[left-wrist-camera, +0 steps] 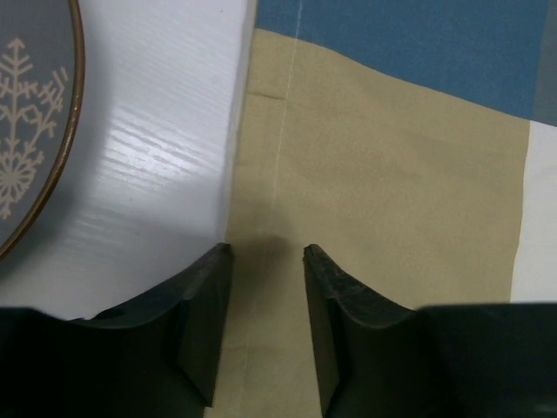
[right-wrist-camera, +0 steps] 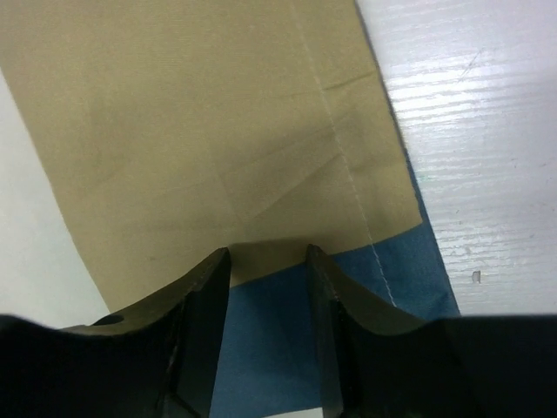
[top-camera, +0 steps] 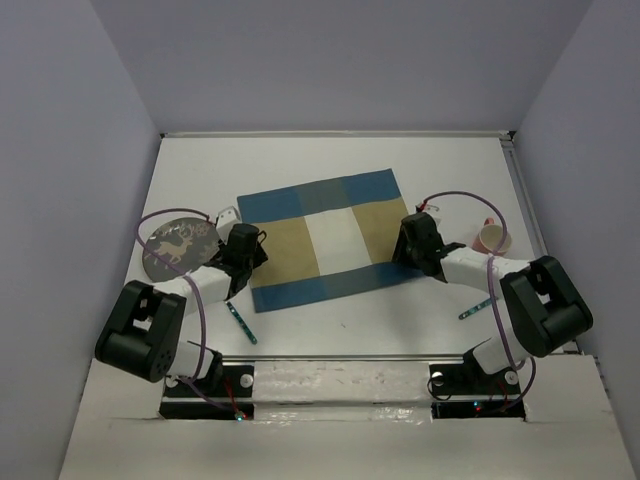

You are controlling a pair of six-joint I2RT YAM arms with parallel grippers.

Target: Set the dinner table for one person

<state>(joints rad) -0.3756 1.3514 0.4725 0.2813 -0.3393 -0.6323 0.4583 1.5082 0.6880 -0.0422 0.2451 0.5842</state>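
Note:
The white dinner table [top-camera: 330, 160] holds a blue-and-tan checked placemat [top-camera: 325, 240] at its middle. My left gripper [top-camera: 243, 245] is low over the mat's left edge. In the left wrist view [left-wrist-camera: 267, 252] its jaws stand apart over the tan cloth [left-wrist-camera: 392, 174] and hold nothing. My right gripper [top-camera: 413, 240] is low over the mat's right edge. In the right wrist view [right-wrist-camera: 268, 254] its jaws stand apart over the line between tan and blue cloth [right-wrist-camera: 218, 131] and hold nothing. A grey plate [top-camera: 175, 245] with a reindeer pattern lies left of the mat, and its rim shows in the left wrist view [left-wrist-camera: 26, 131].
A pink cup [top-camera: 492, 238] stands upright right of the mat. A blue-handled utensil [top-camera: 241, 323] lies near the front left, another [top-camera: 478, 306] at the front right. A small white camera [top-camera: 228, 214] sits on the left gripper. Walls enclose the table.

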